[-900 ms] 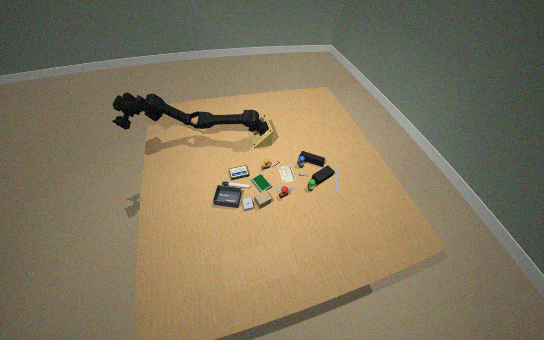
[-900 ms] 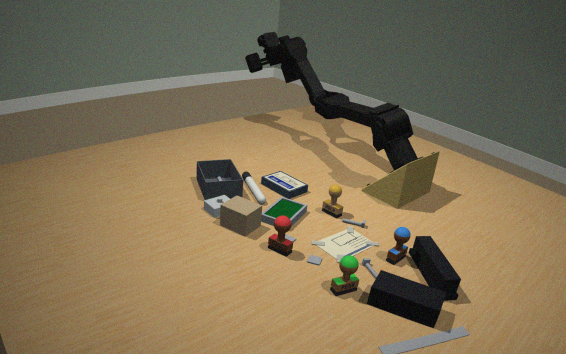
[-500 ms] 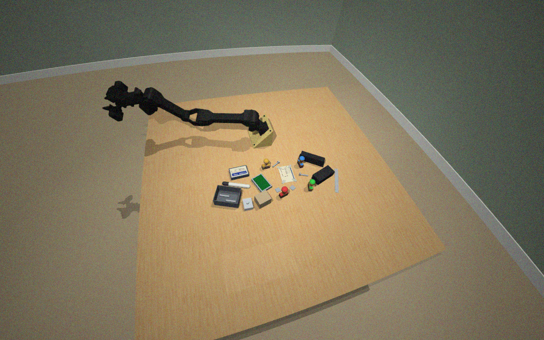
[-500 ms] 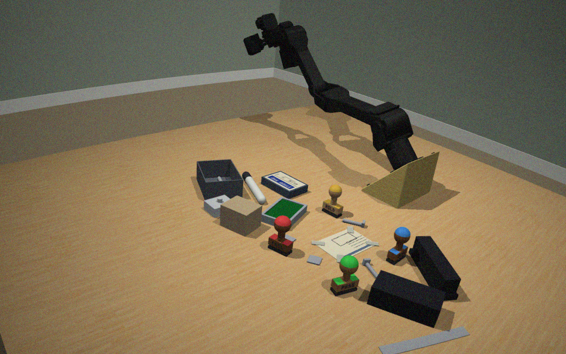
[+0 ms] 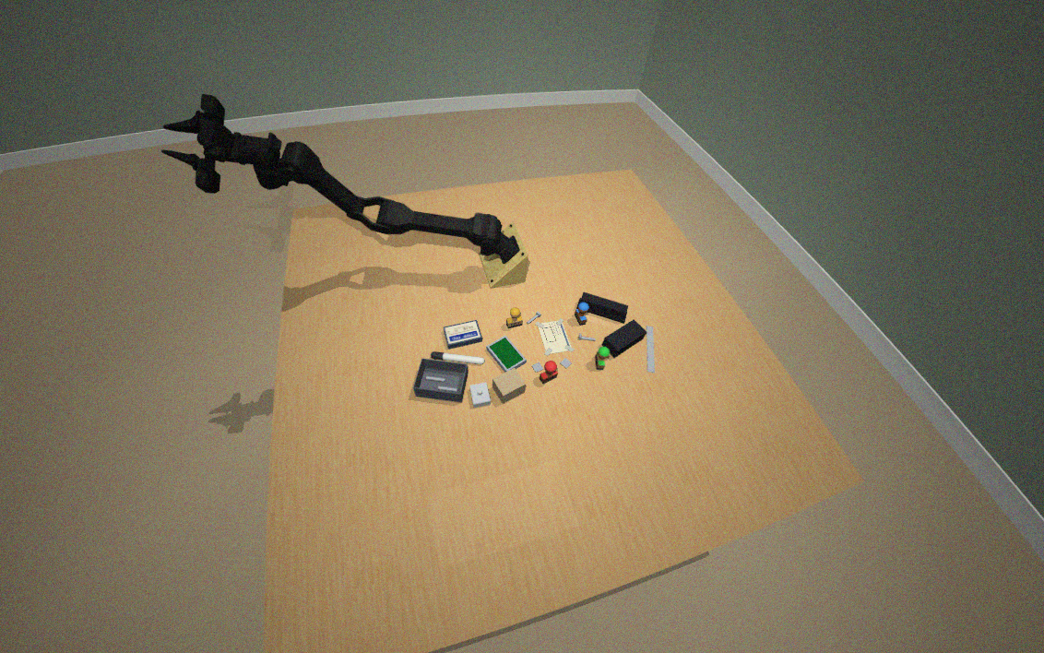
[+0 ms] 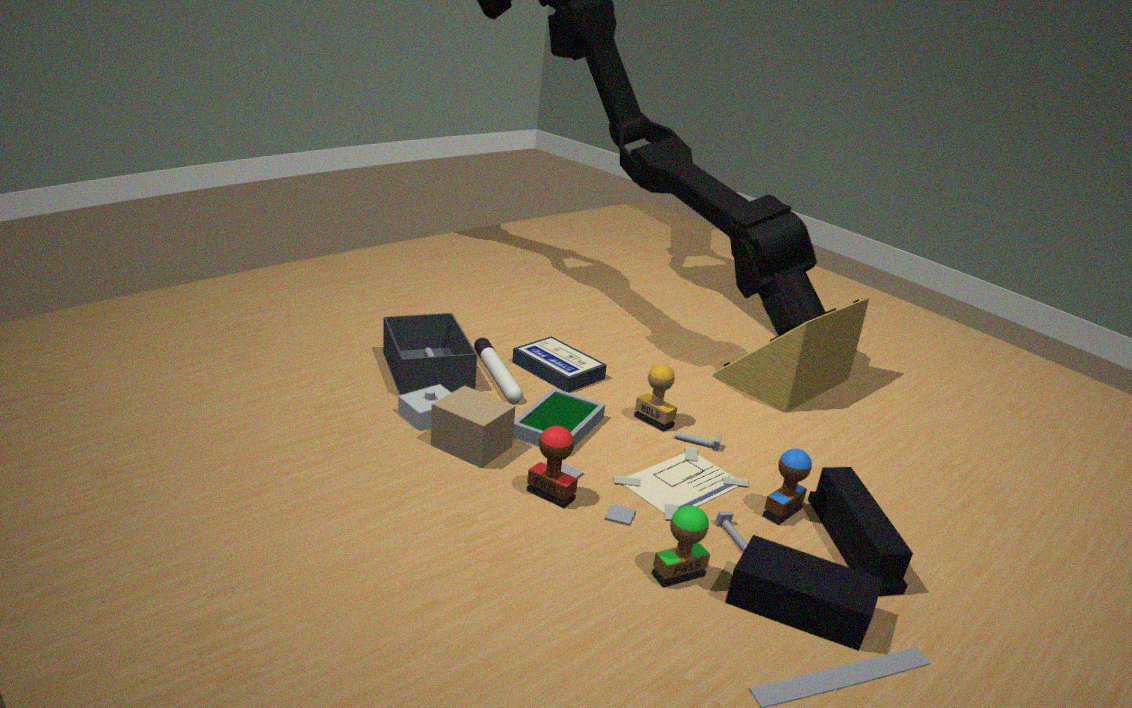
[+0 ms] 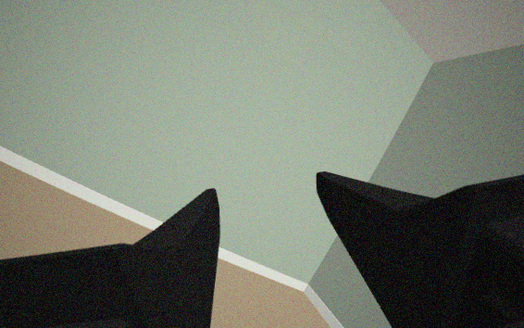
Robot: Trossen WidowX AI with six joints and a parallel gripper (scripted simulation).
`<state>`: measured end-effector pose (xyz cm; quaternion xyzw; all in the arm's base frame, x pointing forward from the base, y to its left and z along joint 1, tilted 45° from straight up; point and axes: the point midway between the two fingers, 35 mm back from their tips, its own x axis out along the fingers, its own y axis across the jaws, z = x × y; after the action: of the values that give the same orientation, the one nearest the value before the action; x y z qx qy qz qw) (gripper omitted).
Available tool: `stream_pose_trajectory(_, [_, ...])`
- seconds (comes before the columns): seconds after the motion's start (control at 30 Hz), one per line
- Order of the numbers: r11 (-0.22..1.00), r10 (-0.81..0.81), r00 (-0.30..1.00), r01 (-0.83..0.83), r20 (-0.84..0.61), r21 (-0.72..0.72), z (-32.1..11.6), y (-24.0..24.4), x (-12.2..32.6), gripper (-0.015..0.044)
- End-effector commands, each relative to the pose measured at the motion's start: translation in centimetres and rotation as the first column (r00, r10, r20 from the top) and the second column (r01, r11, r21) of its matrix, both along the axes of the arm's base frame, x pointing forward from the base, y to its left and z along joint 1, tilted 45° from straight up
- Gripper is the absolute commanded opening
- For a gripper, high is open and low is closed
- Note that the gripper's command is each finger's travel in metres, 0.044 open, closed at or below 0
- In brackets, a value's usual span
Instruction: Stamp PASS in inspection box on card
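Observation:
The PASS stamp has a green knob and stands upright on the bench near two black blocks. The ink pad is open and shows a green surface in a grey frame. The card lies flat, taped at its corners, and its inspection box outline shows no print. My gripper is open and empty, held high and far to the left of the objects in the top view; its fingers are outside the view in the exterior view.
Stamps with red, yellow and blue knobs stand around the card. Black blocks lie beyond the PASS stamp. A tan block, a dark tray, a marker and the pad's lid are near the pad.

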<state>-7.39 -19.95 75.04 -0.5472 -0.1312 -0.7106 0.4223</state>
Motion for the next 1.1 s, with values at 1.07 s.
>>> stream_pose_trajectory(1.07, [0.219,-0.877,0.469,0.188,-0.108,-0.958,-5.0,38.0,30.0,0.0229])
